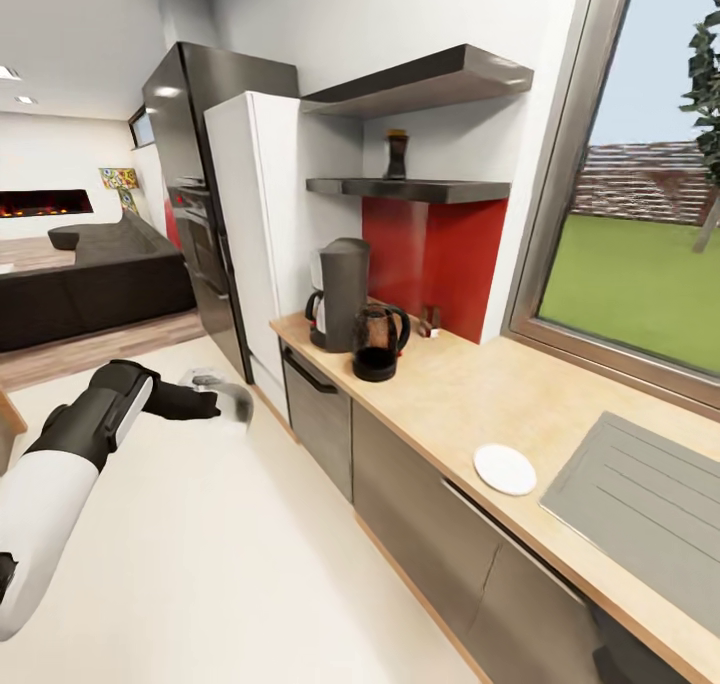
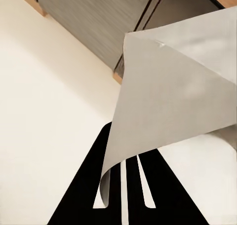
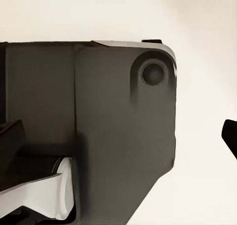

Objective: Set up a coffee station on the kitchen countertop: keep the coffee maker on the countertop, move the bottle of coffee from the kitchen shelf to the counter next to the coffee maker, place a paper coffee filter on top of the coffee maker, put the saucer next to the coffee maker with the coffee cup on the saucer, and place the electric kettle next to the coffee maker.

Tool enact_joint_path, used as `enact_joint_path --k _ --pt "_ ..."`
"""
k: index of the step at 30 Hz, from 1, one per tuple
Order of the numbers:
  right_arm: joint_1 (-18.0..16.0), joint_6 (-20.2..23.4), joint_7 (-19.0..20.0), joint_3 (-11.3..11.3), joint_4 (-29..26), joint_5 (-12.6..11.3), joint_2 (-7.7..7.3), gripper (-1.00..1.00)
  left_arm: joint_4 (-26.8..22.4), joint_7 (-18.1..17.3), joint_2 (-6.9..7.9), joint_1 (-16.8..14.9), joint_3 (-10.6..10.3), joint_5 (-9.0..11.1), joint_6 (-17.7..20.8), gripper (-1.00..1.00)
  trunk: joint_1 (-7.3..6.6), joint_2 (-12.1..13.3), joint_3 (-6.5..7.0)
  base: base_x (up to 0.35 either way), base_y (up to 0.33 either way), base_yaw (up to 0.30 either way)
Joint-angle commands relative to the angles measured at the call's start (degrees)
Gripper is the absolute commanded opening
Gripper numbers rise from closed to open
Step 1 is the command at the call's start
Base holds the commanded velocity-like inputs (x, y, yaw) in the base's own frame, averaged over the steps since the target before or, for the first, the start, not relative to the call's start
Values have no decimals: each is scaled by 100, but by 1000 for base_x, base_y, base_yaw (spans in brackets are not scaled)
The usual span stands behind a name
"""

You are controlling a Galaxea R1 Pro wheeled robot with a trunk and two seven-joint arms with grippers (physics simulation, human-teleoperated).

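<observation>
My left gripper [image 2: 123, 188] is shut on a grey paper coffee filter [image 2: 173, 96], which curls up over its black fingers. In the head view the filter [image 1: 226, 396] hangs low over the floor, left of the counter. The grey coffee maker [image 1: 340, 294] stands at the countertop's far end with the dark electric kettle [image 1: 378, 342] touching its near side. A white saucer [image 1: 504, 468] lies nearer on the counter. The dark bottle of coffee [image 1: 397, 154] stands on the lower wall shelf. My right gripper's fingertips [image 3: 230, 136] are spread wide, open, over the robot's dark body.
The wooden countertop [image 1: 470, 394] runs along the window, with a grey sink drainer [image 1: 640, 504] to the right. A white tall cabinet [image 1: 255, 234] and black fridge [image 1: 195, 214] stand beyond it. A small brown thing [image 1: 432, 319] sits by the red backsplash. Pale floor [image 1: 230, 564] spreads to the left.
</observation>
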Motion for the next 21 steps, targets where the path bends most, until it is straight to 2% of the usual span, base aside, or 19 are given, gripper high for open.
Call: enact_joint_path --k 1,21 --pt "-1 -16 -2 -4 -4 0 0 100 -4 10 8 -3 -21 -6 15 -100 6 -11 -12 294 218 0" --pt "-1 -19 -2 -4 -1 1 -7 100 52 1 43 -81 -28 -6 22 -100 6 -11 -12 291 226 0"
